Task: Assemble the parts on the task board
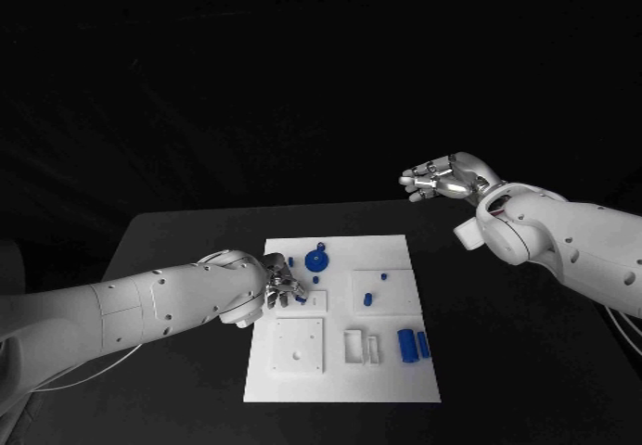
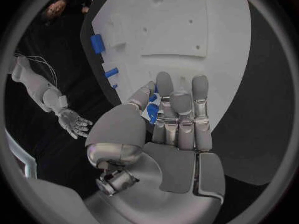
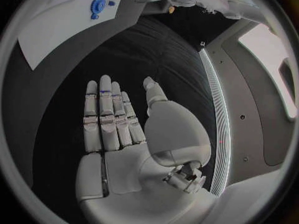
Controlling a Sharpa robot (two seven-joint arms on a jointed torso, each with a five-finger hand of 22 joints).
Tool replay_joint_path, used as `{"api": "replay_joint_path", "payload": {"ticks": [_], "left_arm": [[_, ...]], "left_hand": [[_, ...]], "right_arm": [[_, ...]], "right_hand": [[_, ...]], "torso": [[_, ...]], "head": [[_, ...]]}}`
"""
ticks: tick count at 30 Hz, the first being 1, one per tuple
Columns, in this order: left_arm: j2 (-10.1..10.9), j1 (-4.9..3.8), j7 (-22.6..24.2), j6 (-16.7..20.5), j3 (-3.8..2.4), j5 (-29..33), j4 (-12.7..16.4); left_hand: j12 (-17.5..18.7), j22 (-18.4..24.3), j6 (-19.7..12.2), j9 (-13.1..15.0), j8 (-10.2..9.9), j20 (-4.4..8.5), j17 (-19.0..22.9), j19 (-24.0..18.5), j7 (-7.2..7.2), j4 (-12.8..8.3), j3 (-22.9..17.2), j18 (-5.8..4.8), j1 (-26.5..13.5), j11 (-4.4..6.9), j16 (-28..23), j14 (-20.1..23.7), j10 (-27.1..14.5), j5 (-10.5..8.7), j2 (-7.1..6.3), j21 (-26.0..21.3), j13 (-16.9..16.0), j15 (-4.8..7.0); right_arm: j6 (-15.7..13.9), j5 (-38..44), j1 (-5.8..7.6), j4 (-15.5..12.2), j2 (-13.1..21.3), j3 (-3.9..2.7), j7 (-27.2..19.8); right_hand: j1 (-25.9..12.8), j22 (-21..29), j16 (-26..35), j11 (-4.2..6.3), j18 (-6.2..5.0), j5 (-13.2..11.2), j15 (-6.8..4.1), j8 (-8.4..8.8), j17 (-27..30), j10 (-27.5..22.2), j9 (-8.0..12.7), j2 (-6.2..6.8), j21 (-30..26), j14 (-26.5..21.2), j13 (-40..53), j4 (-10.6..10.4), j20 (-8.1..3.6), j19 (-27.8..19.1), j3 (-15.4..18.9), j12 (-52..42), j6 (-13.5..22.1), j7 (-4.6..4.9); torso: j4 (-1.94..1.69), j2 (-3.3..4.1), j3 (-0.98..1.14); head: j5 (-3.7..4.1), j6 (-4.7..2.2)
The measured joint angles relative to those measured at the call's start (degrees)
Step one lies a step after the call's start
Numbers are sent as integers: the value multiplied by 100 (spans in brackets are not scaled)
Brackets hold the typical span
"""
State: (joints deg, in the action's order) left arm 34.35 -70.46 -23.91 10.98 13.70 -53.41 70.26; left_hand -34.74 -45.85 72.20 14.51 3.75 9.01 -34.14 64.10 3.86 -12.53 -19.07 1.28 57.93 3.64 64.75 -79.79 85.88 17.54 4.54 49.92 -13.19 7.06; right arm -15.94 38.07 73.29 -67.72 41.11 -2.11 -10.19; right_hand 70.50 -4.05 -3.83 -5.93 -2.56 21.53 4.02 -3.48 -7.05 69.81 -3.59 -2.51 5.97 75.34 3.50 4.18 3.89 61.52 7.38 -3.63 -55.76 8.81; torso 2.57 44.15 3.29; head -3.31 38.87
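Note:
The white task board (image 1: 341, 371) lies in the middle of the table. My left hand (image 1: 281, 287) hovers over its left edge. In the left wrist view the left hand (image 2: 177, 124) pinches a small blue part (image 2: 152, 112) between thumb and fingers. A round blue part (image 1: 315, 260) sits near the board's far end, with small blue pegs (image 1: 368, 298) on a raised square and two blue cylinders (image 1: 414, 345) near the right edge. My right hand (image 1: 442, 179) is raised beyond the board's far right corner, its fingers (image 3: 109, 119) slightly curled and close together, holding nothing.
Raised white square plates (image 1: 299, 345) and a small slotted holder (image 1: 359, 347) stand on the board. Bare black table (image 1: 174, 250) lies on both sides of the board. The round blue part (image 3: 98, 6) and the board (image 3: 56, 30) also show in the right wrist view.

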Motion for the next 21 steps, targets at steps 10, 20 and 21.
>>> {"api": "replay_joint_path", "payload": {"ticks": [10, 20, 21], "left_arm": [[-10, 16, 0, 14, -8, -47, -7], [-7, 16, -12, -56, -13, -124, 8], [-7, 16, -14, -65, -13, -132, 11]], "left_hand": [[0, -877, 1, 160, -6, 1, 50, 246, -1, -84, -84, -38, -60, -1, 22, -17, 0, 2, -10, -686, -9, 25], [0, -1528, 10, 164, -4, -7, 67, 437, -10, -89, -88, -39, -58, -8, 22, -47, 7, -6, -10, -1235, -9, 55], [0, -1557, 11, 164, 2, -1, 67, 449, -11, -89, -89, -39, -58, -8, 22, -55, 6, -9, -10, -1258, -8, 62]], "right_arm": [[90, -25, 0, -2, 6, 0, -10], [172, -21, 0, 8, 15, 0, 3], [178, -21, 0, 9, 14, 0, 4]], "right_hand": [[-5, 0, 0, 0, 0, -6, -11, 0, 0, 0, -4, -5, 0, 30, 0, 18, 0, 0, -15, 0, -67, -10], [-5, -1, -1, 12, 0, -46, -11, 0, -1, -12, -3, -5, 0, 30, 1, 31, 0, 0, -2, -1, -69, -11], [-5, -1, -1, 20, 0, -50, -11, 0, -1, -20, -3, -5, 0, 30, 1, 36, 0, 0, 4, -1, -69, -11]], "torso": [[-2, -1, 3], [-2, -4, 5], [-2, -4, 5]], "head": [[4, 42], [-1, 58], [-1, 58]]}}
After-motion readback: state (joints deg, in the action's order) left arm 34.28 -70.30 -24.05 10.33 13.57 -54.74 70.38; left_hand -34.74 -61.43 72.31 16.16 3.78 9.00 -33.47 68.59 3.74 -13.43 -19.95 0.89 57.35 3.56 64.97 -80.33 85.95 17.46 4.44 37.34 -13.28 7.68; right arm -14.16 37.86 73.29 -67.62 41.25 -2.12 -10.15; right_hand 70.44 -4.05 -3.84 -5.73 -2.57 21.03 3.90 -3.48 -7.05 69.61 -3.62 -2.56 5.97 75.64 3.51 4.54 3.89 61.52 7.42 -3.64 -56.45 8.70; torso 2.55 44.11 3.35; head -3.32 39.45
